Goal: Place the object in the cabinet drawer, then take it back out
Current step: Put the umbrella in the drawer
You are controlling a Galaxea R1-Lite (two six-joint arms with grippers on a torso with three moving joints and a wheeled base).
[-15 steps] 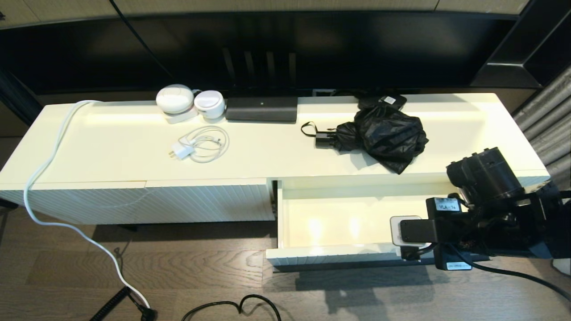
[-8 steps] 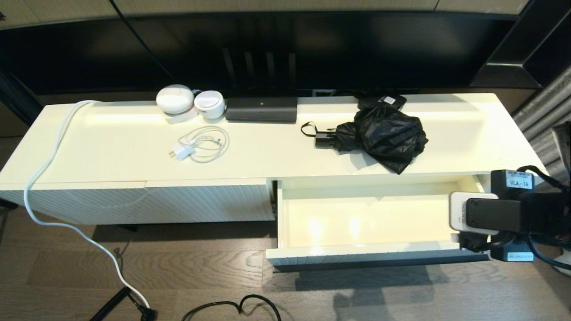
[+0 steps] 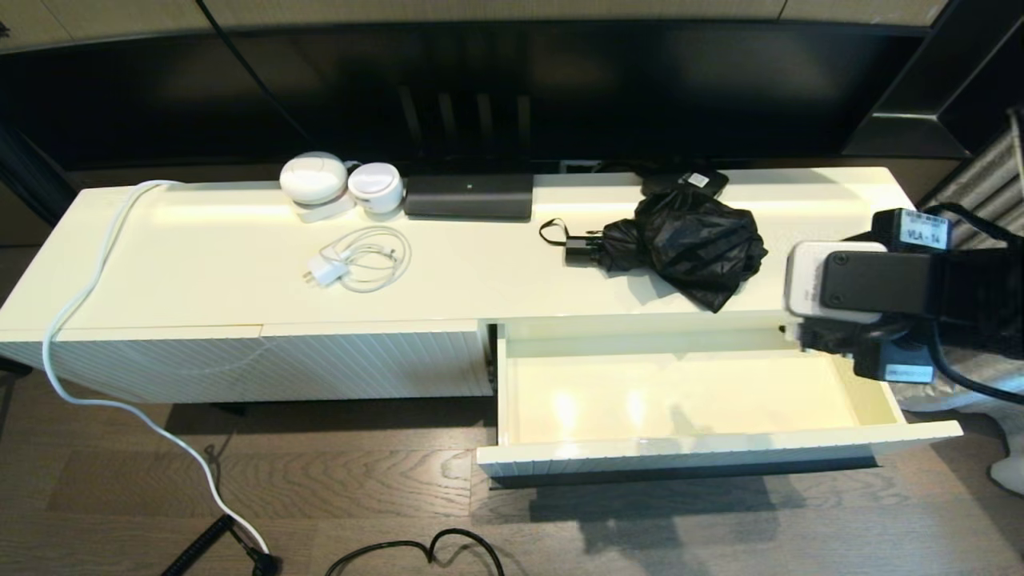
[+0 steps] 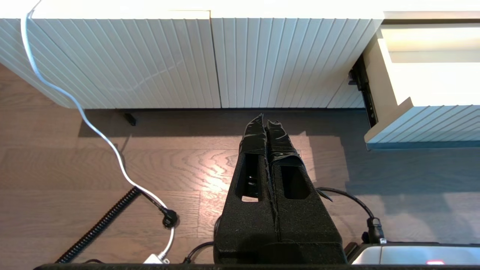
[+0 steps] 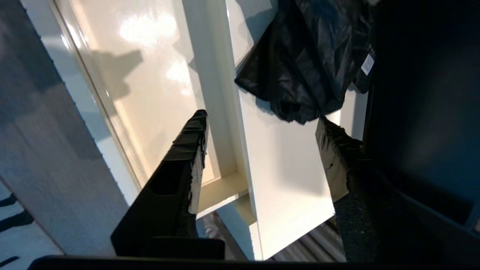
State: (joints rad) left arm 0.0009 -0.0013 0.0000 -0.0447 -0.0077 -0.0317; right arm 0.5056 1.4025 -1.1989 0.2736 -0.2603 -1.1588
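We see the cabinet drawer [image 3: 688, 456] pulled fully out, nothing inside it, just bare cream floor with glare spots. Right gripper [image 5: 258, 123] hangs over the drawer's right end, at the cabinet top's front edge, fingers [image 5: 185, 150] spread wide apart and holding nothing. Just beyond its fingertips the umbrella [image 3: 680, 244] lies on the cabinet top [image 3: 480, 280], loose fabric bunched, handle and wrist loop on its far side from the claw. A small black box with a white label [image 3: 688, 180] sits behind the umbrella. Left gripper [image 4: 267, 123] is parked low over the floor facing the ribbed panel [image 4: 150, 63], fingers pressed together.
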